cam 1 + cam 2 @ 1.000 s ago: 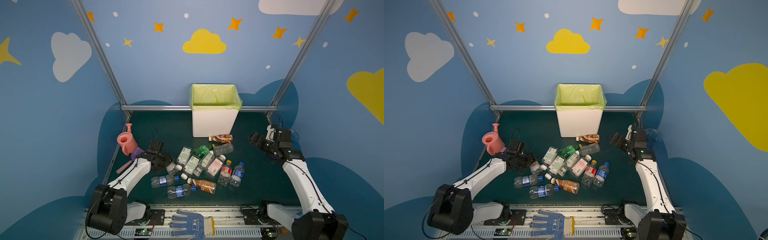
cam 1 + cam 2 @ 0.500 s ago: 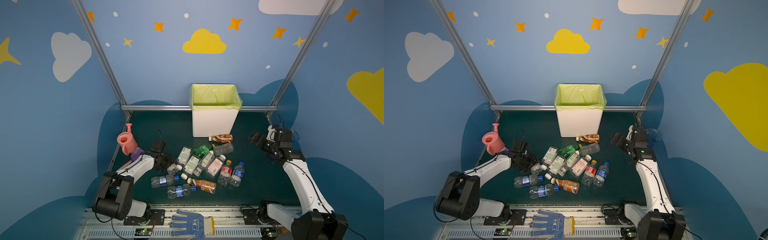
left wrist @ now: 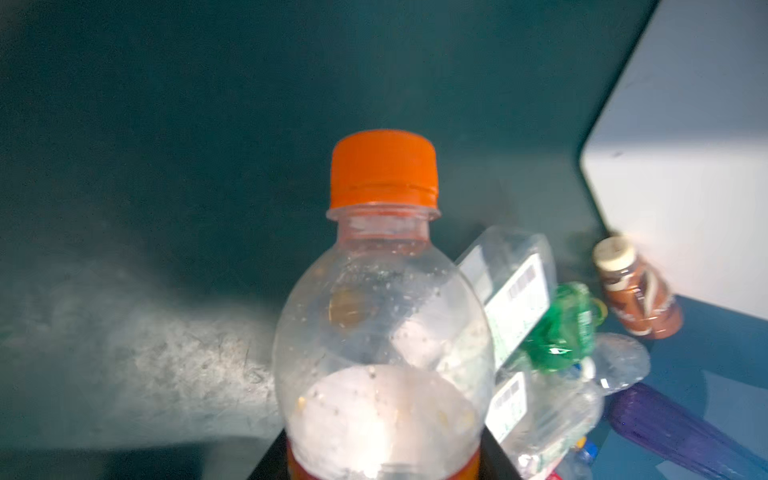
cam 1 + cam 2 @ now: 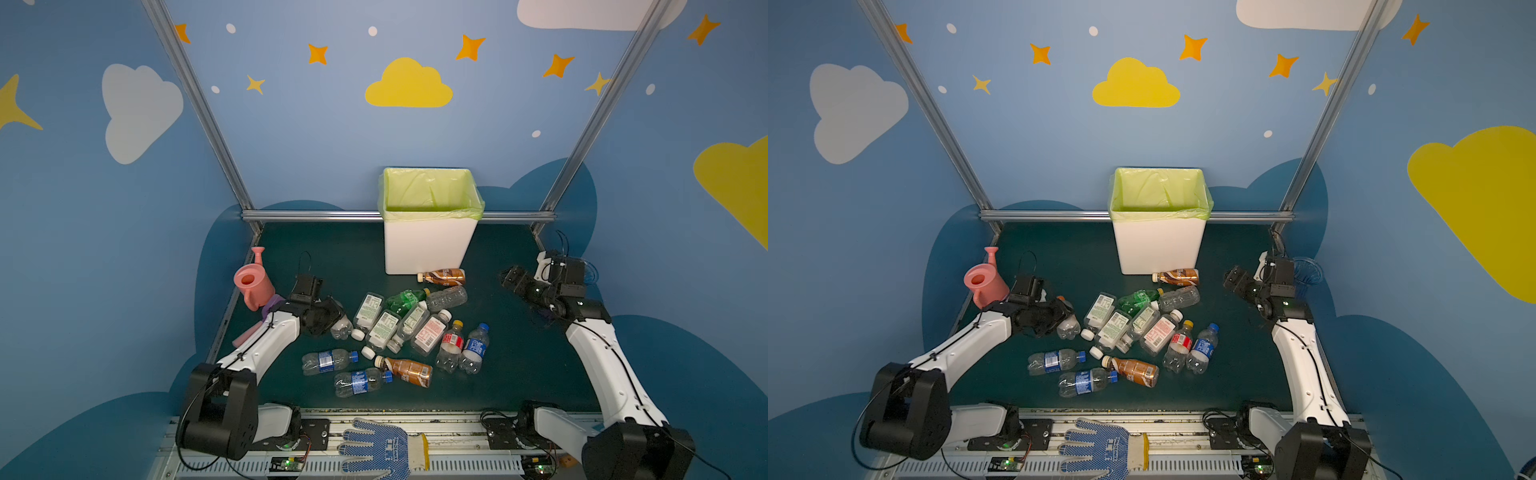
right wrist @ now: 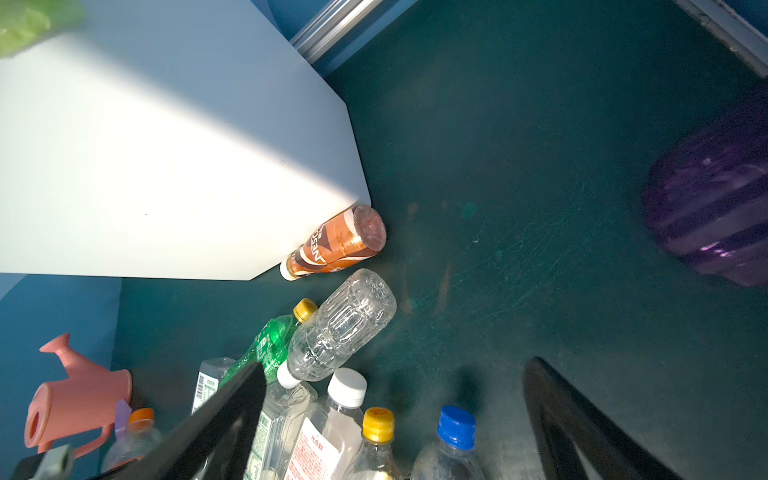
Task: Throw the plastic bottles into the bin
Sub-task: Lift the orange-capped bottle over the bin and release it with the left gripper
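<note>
The left pincer (image 4: 334, 318) is reaching into the lower left part of both top views, at the left edge of the pile of bottles (image 4: 409, 328). It is pinching the orange-cap bottle (image 3: 382, 324) around its lower body. In the left wrist view this see-through bottle is filling the middle of the frame. The black fingers (image 3: 270, 465) are pressing on both of its sides at the bottom edge. It is hard to tell if the bottle is touching the table (image 4: 519, 374) or hanging just above it.

The right pincer (image 4: 509, 276) is hanging at the middle right of both top views. It is spread wide and nothing is sitting between its two sides. It is well apart from the pile.

The bin (image 4: 428, 249) is standing at the back of the table, in the upper middle of the frame. It is white and is wearing a green bag (image 4: 432, 191). A brown bottle (image 4: 442, 276) is lying on its side, touching the bin's front at the lower right. The other bottles are lying in a heap in the middle, between the two arms.

A pink watering can (image 4: 251, 282) is standing just behind the left pincer. A blue glove (image 4: 378, 449) is lying at the bottom middle, in front of the table.
</note>
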{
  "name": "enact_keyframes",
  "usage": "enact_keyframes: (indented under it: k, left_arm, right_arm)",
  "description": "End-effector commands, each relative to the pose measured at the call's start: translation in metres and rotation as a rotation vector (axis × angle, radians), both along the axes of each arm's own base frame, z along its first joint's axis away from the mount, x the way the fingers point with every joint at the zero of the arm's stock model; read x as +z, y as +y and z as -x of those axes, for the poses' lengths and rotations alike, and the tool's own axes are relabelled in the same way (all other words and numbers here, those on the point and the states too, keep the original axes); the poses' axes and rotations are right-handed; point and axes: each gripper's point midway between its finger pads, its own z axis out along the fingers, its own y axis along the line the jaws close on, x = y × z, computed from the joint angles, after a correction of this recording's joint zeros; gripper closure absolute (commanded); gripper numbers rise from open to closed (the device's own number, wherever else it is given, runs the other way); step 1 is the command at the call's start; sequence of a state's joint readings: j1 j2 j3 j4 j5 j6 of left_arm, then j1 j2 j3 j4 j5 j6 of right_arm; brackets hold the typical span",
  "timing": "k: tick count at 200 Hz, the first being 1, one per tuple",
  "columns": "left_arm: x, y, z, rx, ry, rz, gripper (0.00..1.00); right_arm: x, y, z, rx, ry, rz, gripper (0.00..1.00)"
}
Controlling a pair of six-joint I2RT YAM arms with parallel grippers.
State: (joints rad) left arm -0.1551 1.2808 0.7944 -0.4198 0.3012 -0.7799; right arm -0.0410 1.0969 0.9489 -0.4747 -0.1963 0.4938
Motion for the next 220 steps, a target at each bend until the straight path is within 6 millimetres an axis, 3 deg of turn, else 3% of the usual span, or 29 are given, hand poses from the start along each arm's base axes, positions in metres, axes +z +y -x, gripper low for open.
enact_keyframes:
  k: [1, 22, 42, 54, 70, 88, 100, 107, 110, 111, 113, 114, 116, 126, 142, 144, 148, 151, 161, 194, 220]
  left_arm:
    - [0.103, 0.023, -0.048, 0.056, -0.33, -0.041, 0.5]
    - [0.213, 0.047, -0.078, 0.085, -0.595, -0.099, 0.49]
    - [0.316, 0.057, -0.095, 0.105, -0.832, -0.112, 0.49]
    - [0.366, 0.056, -0.103, 0.115, -0.969, -0.093, 0.49]
    - [0.41, 0.046, -0.117, 0.111, -1.103, -0.016, 0.49]
    - [0.418, 0.011, -0.146, 0.052, -1.123, 0.028, 0.49]
    - [0.407, -0.033, -0.167, -0.041, -1.09, -0.007, 0.47]
    - [0.388, -0.059, -0.187, -0.086, -1.038, -0.052, 0.45]
    - [0.381, -0.071, -0.194, -0.113, -1.017, -0.067, 0.44]
    - [0.392, -0.075, -0.194, -0.117, -1.042, -0.063, 0.43]
    - [0.375, -0.085, -0.201, -0.14, -0.997, -0.071, 0.42]
    - [0.386, -0.087, -0.202, -0.14, -1.025, -0.067, 0.41]
    - [0.386, -0.093, -0.203, -0.156, -1.013, -0.066, 0.4]
    - [0.361, -0.13, -0.228, -0.231, -0.92, -0.046, 0.35]
    - [0.354, -0.158, -0.241, -0.268, -0.908, 0.046, 0.22]
    - [0.345, -0.161, -0.245, -0.271, -0.893, 0.052, 0.21]
    - [0.343, -0.168, -0.249, -0.295, -0.888, 0.106, 0.13]
    - [0.36, -0.167, -0.246, -0.291, -0.922, 0.154, 0.09]
    - [0.365, -0.164, -0.249, -0.251, -0.927, 0.169, 0.0]
    - [0.432, -0.14, -0.207, -0.191, -1.165, -0.011, 0.0]
    - [0.45, -0.131, -0.18, -0.209, -1.213, -0.059, 0.0]
  right_arm:
    - [-0.005, -0.007, 0.001, -0.022, 0.004, 0.02, 0.04]
    - [-0.004, -0.011, 0.003, -0.027, 0.0, 0.027, 0.04]
    - [0.001, -0.02, 0.009, -0.068, -0.016, 0.047, 0.04]
    - [0.004, -0.027, 0.013, -0.094, -0.032, 0.06, 0.04]
    - [0.009, -0.035, 0.019, -0.13, -0.058, 0.064, 0.04]
    - [0.014, -0.041, 0.025, -0.153, -0.08, 0.056, 0.04]
    - [0.015, -0.042, 0.026, -0.161, -0.093, 0.043, 0.04]
    - [0.015, -0.041, 0.025, -0.157, -0.099, 0.031, 0.04]
    - [0.015, -0.04, 0.024, -0.154, -0.103, 0.024, 0.04]
    - [0.015, -0.04, 0.024, -0.154, -0.104, 0.022, 0.04]
    - [0.015, -0.039, 0.024, -0.15, -0.105, 0.016, 0.04]
    - [0.016, -0.038, 0.023, -0.148, -0.107, 0.013, 0.04]
    - [0.015, -0.037, 0.022, -0.145, -0.107, 0.008, 0.04]
    - [0.016, -0.031, 0.019, -0.117, -0.106, -0.027, 0.04]
    - [0.018, -0.019, 0.015, -0.054, -0.09, -0.07, 0.04]
    - [0.02, -0.018, 0.015, -0.05, -0.091, -0.071, 0.04]
    - [0.021, -0.017, 0.016, -0.04, -0.083, -0.069, 0.04]
    - [0.021, -0.016, 0.017, -0.037, -0.076, -0.068, 0.04]
    - [0.021, -0.019, 0.021, -0.043, -0.064, -0.054, 0.04]
    - [0.012, -0.022, 0.034, -0.064, -0.065, -0.03, 0.04]
    - [-0.007, -0.018, 0.041, -0.071, -0.016, -0.075, 0.04]
